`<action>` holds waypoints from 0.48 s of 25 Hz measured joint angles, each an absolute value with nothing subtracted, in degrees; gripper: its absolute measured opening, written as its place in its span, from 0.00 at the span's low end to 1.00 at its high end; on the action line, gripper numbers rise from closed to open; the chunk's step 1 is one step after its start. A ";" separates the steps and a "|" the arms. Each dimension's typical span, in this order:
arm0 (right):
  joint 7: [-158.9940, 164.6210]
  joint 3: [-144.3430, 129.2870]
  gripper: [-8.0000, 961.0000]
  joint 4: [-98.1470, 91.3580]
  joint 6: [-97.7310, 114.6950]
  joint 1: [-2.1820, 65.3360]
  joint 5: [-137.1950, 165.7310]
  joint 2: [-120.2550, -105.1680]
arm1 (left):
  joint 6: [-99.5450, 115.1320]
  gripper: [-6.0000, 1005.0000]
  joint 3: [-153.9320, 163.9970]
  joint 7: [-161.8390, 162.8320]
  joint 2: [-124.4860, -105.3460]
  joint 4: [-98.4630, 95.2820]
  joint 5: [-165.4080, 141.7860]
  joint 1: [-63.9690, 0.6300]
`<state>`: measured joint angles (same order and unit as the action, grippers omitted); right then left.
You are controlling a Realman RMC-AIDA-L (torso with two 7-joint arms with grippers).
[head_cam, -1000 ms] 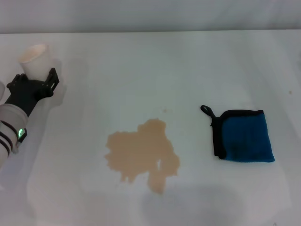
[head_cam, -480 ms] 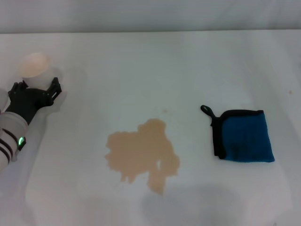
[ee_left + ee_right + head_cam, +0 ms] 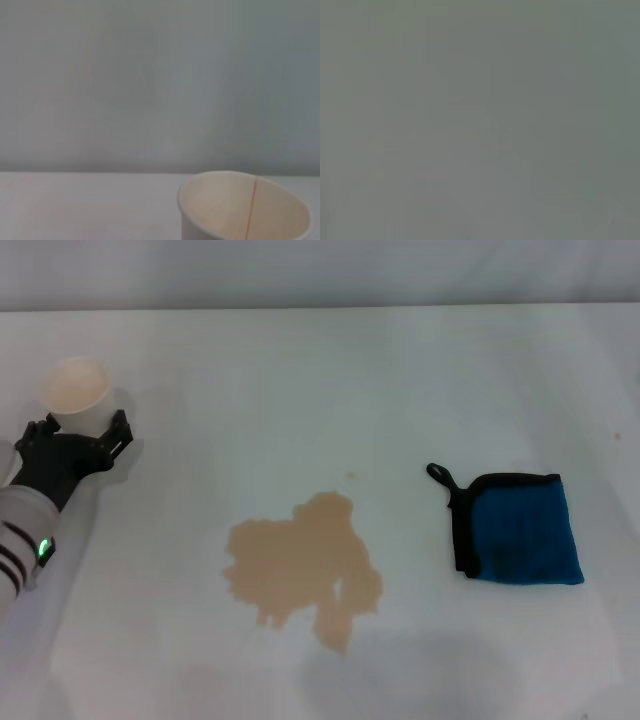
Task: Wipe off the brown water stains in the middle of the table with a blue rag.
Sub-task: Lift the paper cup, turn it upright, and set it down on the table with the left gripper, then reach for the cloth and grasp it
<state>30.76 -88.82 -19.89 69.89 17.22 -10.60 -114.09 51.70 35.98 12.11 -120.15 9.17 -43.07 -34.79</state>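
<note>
The brown water stains (image 3: 302, 567) lie as one lobed tan blotch in the middle of the white table (image 3: 330, 390). The blue rag (image 3: 520, 528) lies flat to the right of the blotch, black edging and loop toward it, apart from it. My left gripper (image 3: 80, 430) is at the far left of the table, open, its fingers spread at a white paper cup (image 3: 76, 390) that stands upright. The cup's rim also shows in the left wrist view (image 3: 245, 205). My right gripper is out of view, and the right wrist view shows only plain grey.
The table's far edge (image 3: 320, 308) meets a pale wall. Bare tabletop lies between the cup and the blotch and around the rag.
The left gripper has lowered the cup from a tilt to upright on the table, its fingers still at the cup. The stain and the rag have not moved.
</note>
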 joint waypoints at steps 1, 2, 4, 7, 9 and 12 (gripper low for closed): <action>30.76 -88.75 0.76 -19.78 69.92 17.22 -10.63 -114.06 | 52.35 0.87 35.90 12.24 -120.15 9.21 -43.07 -34.26; 30.76 -88.57 0.76 -19.72 69.94 17.22 -10.62 -114.05 | 53.50 0.87 35.83 12.35 -120.15 9.23 -43.07 -33.66; 30.76 -87.87 0.76 -19.66 69.95 17.14 -10.52 -114.13 | 56.23 0.87 35.72 12.47 -120.15 9.29 -43.06 -32.36; 30.78 -87.14 0.76 -19.90 70.04 16.64 -10.46 -114.17 | 58.61 0.87 35.69 12.54 -120.13 9.84 -42.92 -31.04; 30.81 -86.65 0.76 -20.03 70.13 16.39 -10.52 -114.03 | 58.98 0.86 35.65 12.64 -120.10 10.39 -42.73 -30.56; 30.86 -85.83 0.76 -20.08 70.15 16.20 -10.40 -114.01 | 59.04 0.86 35.60 13.18 -120.06 10.60 -42.58 -29.97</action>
